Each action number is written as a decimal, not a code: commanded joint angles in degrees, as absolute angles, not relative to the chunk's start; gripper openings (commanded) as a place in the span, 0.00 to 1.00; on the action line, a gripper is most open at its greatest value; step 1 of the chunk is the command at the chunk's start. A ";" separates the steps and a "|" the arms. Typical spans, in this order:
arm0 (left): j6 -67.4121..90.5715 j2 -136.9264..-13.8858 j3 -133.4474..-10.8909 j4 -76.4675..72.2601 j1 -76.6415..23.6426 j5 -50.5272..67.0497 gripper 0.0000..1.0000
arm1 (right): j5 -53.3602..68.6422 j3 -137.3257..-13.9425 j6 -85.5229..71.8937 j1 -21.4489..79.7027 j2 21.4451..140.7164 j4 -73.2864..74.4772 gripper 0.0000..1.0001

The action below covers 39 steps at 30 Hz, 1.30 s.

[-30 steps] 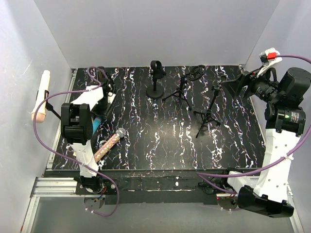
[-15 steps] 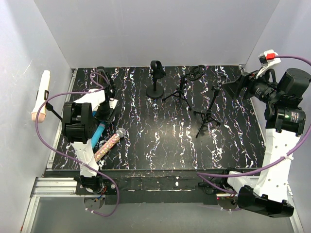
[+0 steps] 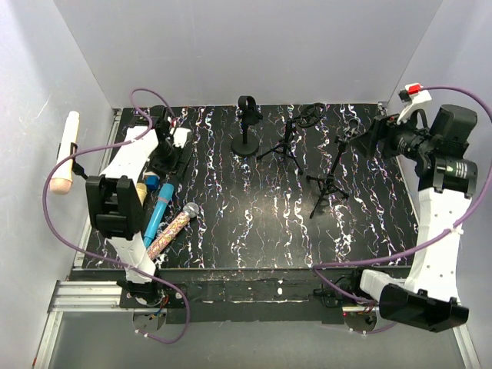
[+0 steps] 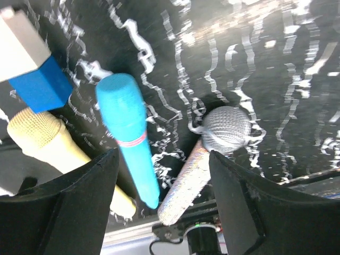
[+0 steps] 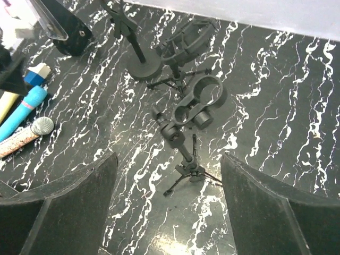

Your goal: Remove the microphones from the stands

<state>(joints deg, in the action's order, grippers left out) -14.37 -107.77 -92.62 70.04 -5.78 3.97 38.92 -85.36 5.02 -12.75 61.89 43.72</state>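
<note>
Left gripper (image 4: 162, 154) up over the near-left corner of the table (image 3: 254, 231), and my fingers (image 4: 64, 212) are spread wide with nothing between them. Straight below, the blue microphone (image 4: 125, 127) lies flat on the table, a pink band round its body. To one side of it is a cream microphone (image 4: 48, 141), to the other a glittery microphone (image 4: 199, 164) with a silver mesh head. All three lie side by side; whether the blue one's thin end touches the glittery handle, I cannot tell. A blue and white block (image 4: 32, 69) sits just beyond the cream one.

Over on the right, my right gripper (image 5: 169, 156) hangs high above the far-right part of the table, fingers (image 5: 64, 212) wide apart too, gripping nothing. Under it stands a tripod stand (image 5: 186, 143) topped with a double ring clamp. Behind that is a second tripod stand (image 5: 186, 48) carrying a ring mount, then a round-base stand (image 5: 143, 66). The blue microphone is well apart from all three stands, down at the left beside my left arm.
</note>
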 commanded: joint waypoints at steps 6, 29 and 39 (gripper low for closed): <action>-14.49 -77.04 -76.41 30.64 -14.31 23.99 0.78 | 35.78 -90.89 2.82 -7.04 71.02 44.05 0.89; -24.52 -80.69 -86.13 42.28 -22.06 27.95 0.81 | 36.88 -79.01 3.41 0.00 67.68 34.97 0.34; -26.98 -75.77 -87.01 41.58 -22.06 39.62 0.83 | 64.59 -88.93 26.09 7.81 72.93 49.12 0.35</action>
